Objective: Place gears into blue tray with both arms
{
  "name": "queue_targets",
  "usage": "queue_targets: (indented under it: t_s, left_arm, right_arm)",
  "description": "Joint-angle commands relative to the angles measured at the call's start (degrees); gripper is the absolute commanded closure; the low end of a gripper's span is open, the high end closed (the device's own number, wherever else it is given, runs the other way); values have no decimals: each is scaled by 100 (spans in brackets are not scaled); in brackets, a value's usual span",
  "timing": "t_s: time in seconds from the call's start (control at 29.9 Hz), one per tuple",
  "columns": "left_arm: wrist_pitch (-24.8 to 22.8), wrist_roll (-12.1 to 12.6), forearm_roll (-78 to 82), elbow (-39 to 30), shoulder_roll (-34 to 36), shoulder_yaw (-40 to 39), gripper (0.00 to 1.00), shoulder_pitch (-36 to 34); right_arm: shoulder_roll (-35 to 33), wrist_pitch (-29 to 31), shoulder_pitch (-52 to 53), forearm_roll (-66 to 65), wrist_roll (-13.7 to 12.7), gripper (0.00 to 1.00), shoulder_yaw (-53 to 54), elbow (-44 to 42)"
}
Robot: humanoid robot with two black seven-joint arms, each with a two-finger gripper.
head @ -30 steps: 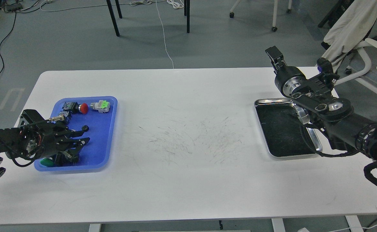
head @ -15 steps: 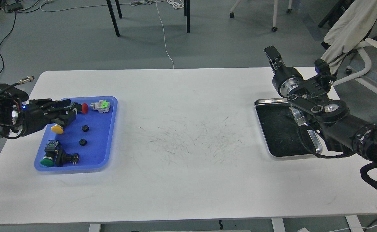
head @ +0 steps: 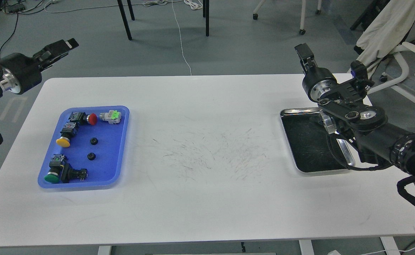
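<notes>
Head view looks down on a white rectangular worktop [head: 207, 184] marked with dark scuffs at its centre. At centre left lies the bright blue plastic tray with rounded corners [head: 120, 156]. Two tiny black toothed gears sit on its floor, one [head: 93, 141] above the other [head: 91, 156], apart from each other and right of the tray's middle. Around them rest push-button switches: a red-capped one [head: 88, 118] and a grey one with a green cap [head: 111, 116] along the top, a yellow-capped one [head: 65, 136] at the left, and a green-capped one [head: 55, 173] at the bottom beside a black switch body [head: 73, 173].

At upper left, the left gripper [head: 62, 46] hangs off the worktop's far corner, well away from the tray; its fingers are too dark and slim to tell whether they are spread or together. At right, the right gripper [head: 303, 53] points up past the far edge; I cannot tell its fingers' state either. Beneath that arm lies a shiny silver metal tray with a dark bottom [head: 308, 148].
</notes>
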Motion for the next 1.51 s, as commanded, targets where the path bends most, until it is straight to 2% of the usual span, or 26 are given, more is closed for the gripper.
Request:
queue_targets:
  t_s: [0.0,0.1,0.23,0.33,0.5,0.54,0.64,0.87,1.07,1.2,1.47]
  left_arm:
    - [-502,-1,-830,483,-503,-41,41,-223]
    - [-1100,-1,-1726,808,-838,-295,40,-232]
    - [-1259,-1,-2264,1301,-1259,-401,40,-240]
    - [-1505,-1,-2624,1425,-1585,-559,40,-267]
    - [-1514,-1,-3178,1416,-1954,-911,40,-232]
    - [-1514,74,-3257,1425,-2007,-964,40,-223]
    - [-1471,162,-3381,1442,-2121,-982,40,-197]
    - [-1488,215,-3399,1442,-2183,-982,37,-21]
    - [-1646,232,-3512,1425,-2139,-1034,30,76]
    - [-1611,496,-3741,1425,-2271,-1201,28,58]
    - [-1339,628,-3829,1583,-2719,-1588,28,50]
  right_arm:
    - [-129,9,111,0,1,5,187,8]
    - [-278,70,217,18,1,5,398,52]
    - [-480,79,322,18,-8,5,635,464]
    - [-656,62,401,62,-8,5,750,790]
    - [-963,79,358,79,27,5,1075,1133]
    - [-1033,79,340,79,71,5,1145,1212]
    - [-1218,97,288,79,203,5,1312,1502]
    - [-1473,141,103,71,220,5,1383,1933]
    - [-1711,395,-55,79,238,5,1505,2030]
    - [-1764,580,-248,88,238,4,2023,2188]
    - [-2001,624,-582,79,256,4,2525,2416]
